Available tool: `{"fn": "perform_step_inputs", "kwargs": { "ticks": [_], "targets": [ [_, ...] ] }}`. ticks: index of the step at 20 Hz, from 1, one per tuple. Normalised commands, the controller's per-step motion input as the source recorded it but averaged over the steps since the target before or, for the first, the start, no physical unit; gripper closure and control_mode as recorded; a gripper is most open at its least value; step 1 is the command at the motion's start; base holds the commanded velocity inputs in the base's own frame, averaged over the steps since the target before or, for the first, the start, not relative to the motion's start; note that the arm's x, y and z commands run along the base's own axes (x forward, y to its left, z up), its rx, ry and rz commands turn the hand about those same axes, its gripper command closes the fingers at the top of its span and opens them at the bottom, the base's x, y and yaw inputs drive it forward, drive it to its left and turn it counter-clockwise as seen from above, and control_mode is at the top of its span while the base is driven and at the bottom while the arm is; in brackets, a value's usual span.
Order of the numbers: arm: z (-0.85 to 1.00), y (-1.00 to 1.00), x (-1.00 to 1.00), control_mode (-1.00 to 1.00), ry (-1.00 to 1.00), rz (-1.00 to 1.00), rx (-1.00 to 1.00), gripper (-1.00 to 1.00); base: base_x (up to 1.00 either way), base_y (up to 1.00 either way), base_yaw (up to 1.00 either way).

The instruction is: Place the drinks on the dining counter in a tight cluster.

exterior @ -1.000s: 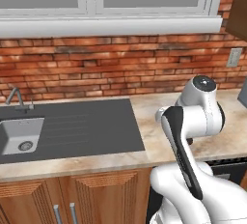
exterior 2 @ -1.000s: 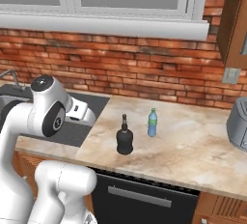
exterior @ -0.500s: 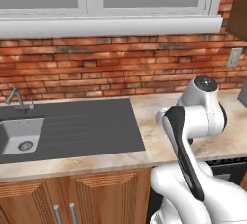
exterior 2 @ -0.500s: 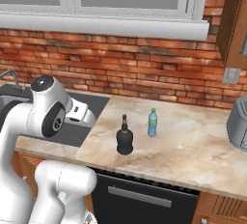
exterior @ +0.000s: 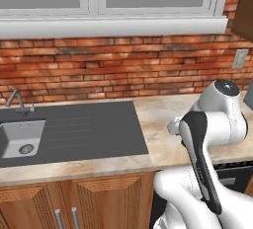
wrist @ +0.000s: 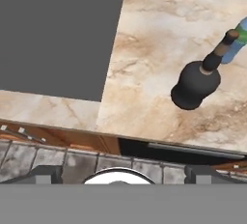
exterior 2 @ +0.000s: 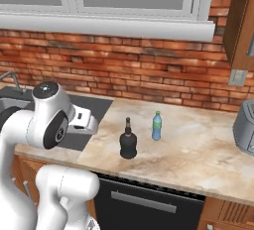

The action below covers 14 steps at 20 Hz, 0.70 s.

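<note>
Hand (wrist: 118, 174) spread wide and empty, poised high above the counter (exterior 2: 198, 144) edge, ahead of a first pick. Squat black bottle (wrist: 197, 82) upright on the marble, right of the dark sink drainboard (wrist: 53, 39); small blue bottle (exterior 2: 157, 125) just beyond it, apart. Next, likely: descent over the black bottle's neck, then closure. Fingertips cut off at frame bottom; blue bottle half cropped in hand view; tall olive-yellow bottle and dining counter unlocated.

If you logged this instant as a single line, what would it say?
gripper: open, empty, above counter edge | black bottle: upright on marble counter | blue bottle: upright, just behind-right of it | stage: nothing picked yet
</note>
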Motion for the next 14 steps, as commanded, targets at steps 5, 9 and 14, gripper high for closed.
{"fn": "perform_step_inputs", "kwargs": {
  "ticks": [5,9,14],
  "targets": [
    [0.0,-0.16,-0.35,-1.0,-0.01,0.27,0.01,-1.0,0.0,0.0,0.0],
    [0.01,-0.22,-0.37,-1.0,-0.03,0.27,0.0,-1.0,0.0,0.0,0.0],
    [0.0,-0.08,-0.45,-1.0,-0.13,0.14,0.02,-1.0,0.0,0.0,0.0]
  ]
}}
